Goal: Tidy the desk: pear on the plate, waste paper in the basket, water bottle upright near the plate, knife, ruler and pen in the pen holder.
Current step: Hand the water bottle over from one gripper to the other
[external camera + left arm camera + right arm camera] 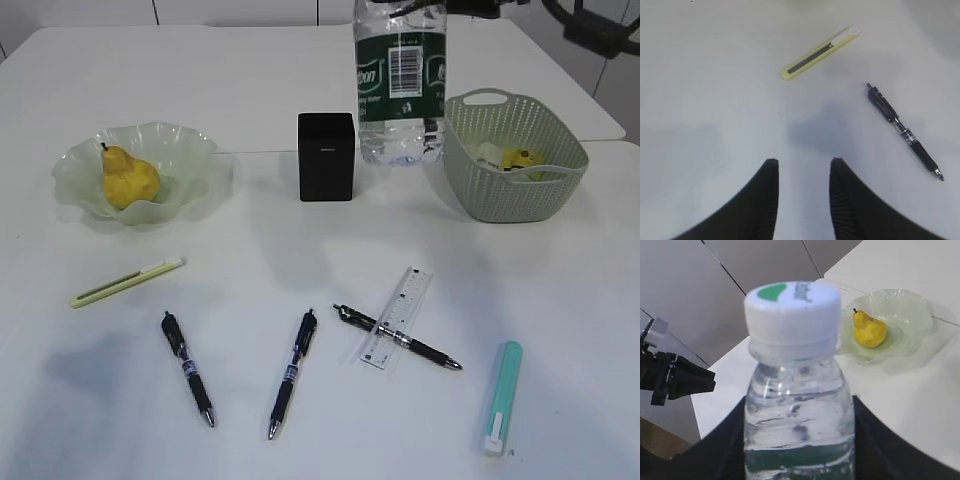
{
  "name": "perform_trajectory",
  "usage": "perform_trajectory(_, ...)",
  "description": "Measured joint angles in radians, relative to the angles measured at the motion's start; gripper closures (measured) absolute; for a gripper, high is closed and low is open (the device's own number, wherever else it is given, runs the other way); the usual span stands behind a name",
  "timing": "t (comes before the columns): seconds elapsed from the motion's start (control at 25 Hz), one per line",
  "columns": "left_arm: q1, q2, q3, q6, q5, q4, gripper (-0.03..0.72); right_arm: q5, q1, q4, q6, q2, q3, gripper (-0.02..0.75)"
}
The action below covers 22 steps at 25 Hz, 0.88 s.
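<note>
A clear plastic water bottle with a white cap and dark green label [400, 90] hangs upright at top centre of the exterior view, its base above the white counter [300, 250] between a matte black square pen holder [326, 156] and a sage-green woven-look oval basket [515, 155]; the right gripper [799, 440] has its fingers closed around the bottle's shoulders, one dark finger showing on each side in the right wrist view. A yellow pear with a dark stem [129, 178] already sits in the pale green ruffled glass plate [180, 150] at left, and crumpled yellow-and-white waste paper [518, 158] lies in the basket. The step in hand appears to be placing the bottle; since it hangs well apart from the plate, with the pen holder between, the next move likely calls for shifting it left toward the plate, then lowering it to the counter before releasing it. The left gripper [802, 172] hovers over bare counter with fingers partly open and empty, a yellow-green utility knife [819, 52] and a black pen [904, 132] ahead of it. In the exterior view's foreground, two more black pens, a clear plastic ruler [399, 315] and a teal knife [502, 397] lie waiting for the holder.
</note>
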State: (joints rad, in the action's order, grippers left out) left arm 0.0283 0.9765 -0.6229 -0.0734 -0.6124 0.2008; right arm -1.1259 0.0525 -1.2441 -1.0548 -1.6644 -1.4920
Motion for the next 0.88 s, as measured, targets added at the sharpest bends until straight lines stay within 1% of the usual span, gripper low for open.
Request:
perform_trajectory(0.2, 0.000, 0.000, 0.000, 0.000, 0.000, -0.004, 0.449, -0.033, 0.000, -0.008, -0.022, -0.012, 0.000, 0.348)
perform_trajectory(0.32, 0.000, 0.000, 0.000, 0.000, 0.003, -0.004, 0.449, -0.049, 0.000, -0.052, -0.035, -0.013, 0.000, 0.348)
perform_trajectory(0.6, 0.000, 0.000, 0.000, -0.002, 0.087, -0.006, 0.449, -0.072, 0.000, -0.181, -0.180, -0.067, 0.000, 0.348)
perform_trajectory(0.76, 0.000, 0.000, 0.006, -0.009, 0.136, -0.004, 0.449, -0.069, 0.000, -0.203, -0.224, -0.109, 0.000, 0.348)
perform_trajectory(0.88, 0.000, 0.000, 0.010, -0.049, 0.177, 0.024, 0.449, -0.064, 0.000, -0.216, -0.240, -0.120, 0.000, 0.348)
